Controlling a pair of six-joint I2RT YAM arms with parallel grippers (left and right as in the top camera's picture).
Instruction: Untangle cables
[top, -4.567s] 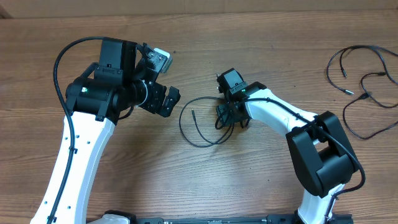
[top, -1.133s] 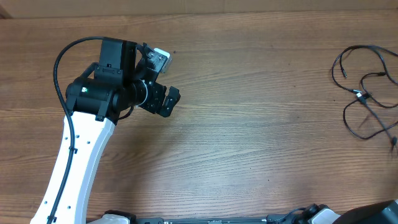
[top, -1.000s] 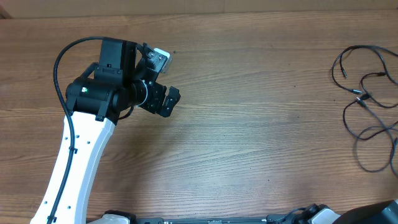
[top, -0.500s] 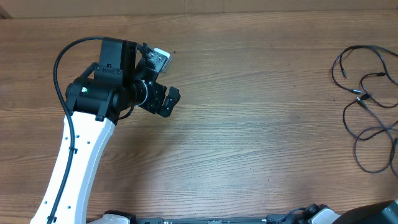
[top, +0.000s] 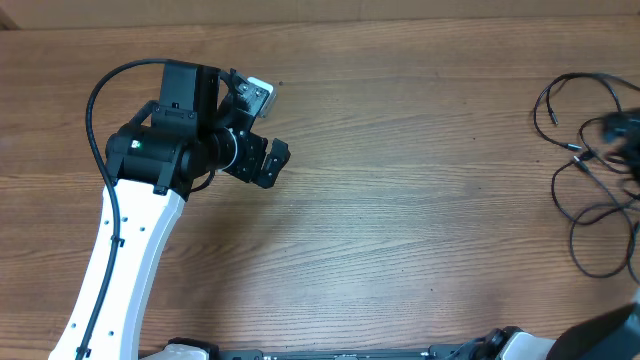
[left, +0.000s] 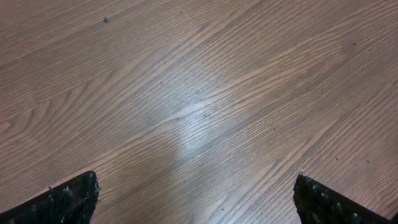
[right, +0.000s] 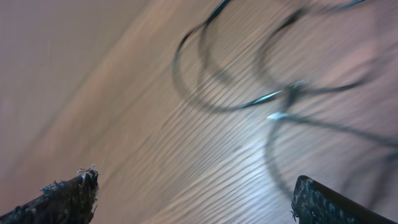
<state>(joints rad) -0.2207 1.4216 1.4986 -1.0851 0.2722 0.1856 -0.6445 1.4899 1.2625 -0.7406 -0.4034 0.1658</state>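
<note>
- Far right on the table (top: 420, 200), the cables (top: 590, 185) lie as loose black loops and strands, some running off the frame edge.
- Right arm (top: 620, 130) is a dark blur at that same edge, over the upper loops.
- Right gripper (right: 202, 199): jaws spread wide, fingertips (right: 71, 196) sit in the bottom corners of the wrist view. Nothing between them, nothing held, no contact with the wires.
- Right wrist view is motion-blurred. The cables (right: 280, 93) lie ahead of the fingers as crossing loops, with small pale plug ends (right: 273, 96) near the crossing.
- Left gripper (top: 262, 128) sits toward the upper left, well apart from the cables. Jaws fully spread, holding nothing.
- Left wrist view: left gripper (left: 199, 205) has only bare wood between the tips.
- Surface: brown wood grain fills every view, with a soft glare patch mid-frame under the left wrist camera. Room beyond the table can't be made out.
</note>
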